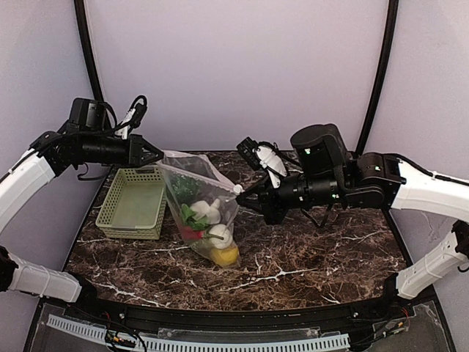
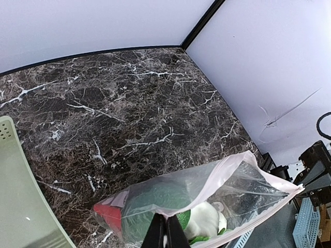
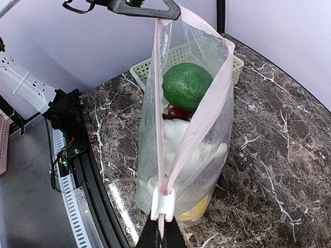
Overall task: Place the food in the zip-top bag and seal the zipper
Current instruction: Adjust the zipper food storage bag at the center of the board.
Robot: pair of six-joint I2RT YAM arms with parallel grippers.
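Observation:
The clear zip-top bag [image 1: 199,209] hangs stretched between my two grippers, its bottom down at the marble tabletop. Inside it is the food: a green leafy piece [image 1: 183,188], a white piece [image 1: 219,235], something red [image 1: 190,233] and the yellow lemon [image 1: 226,256]. My left gripper [image 1: 158,156] is shut on the far corner of the bag's mouth [image 2: 170,211]. My right gripper [image 3: 161,235] is shut on the pink zipper's [image 3: 158,103] near end, just behind a white slider [image 3: 163,203]. The two zipper strips stand apart, so the mouth gapes above a round green item [image 3: 187,85].
The pale green mesh basket [image 1: 135,202] sits on the table's left side, behind the bag; nothing shows inside it. The dark marble table [image 1: 308,257] ends at a black rail along the near edge [image 1: 220,315]. Pale lavender-white walls close in the back and sides.

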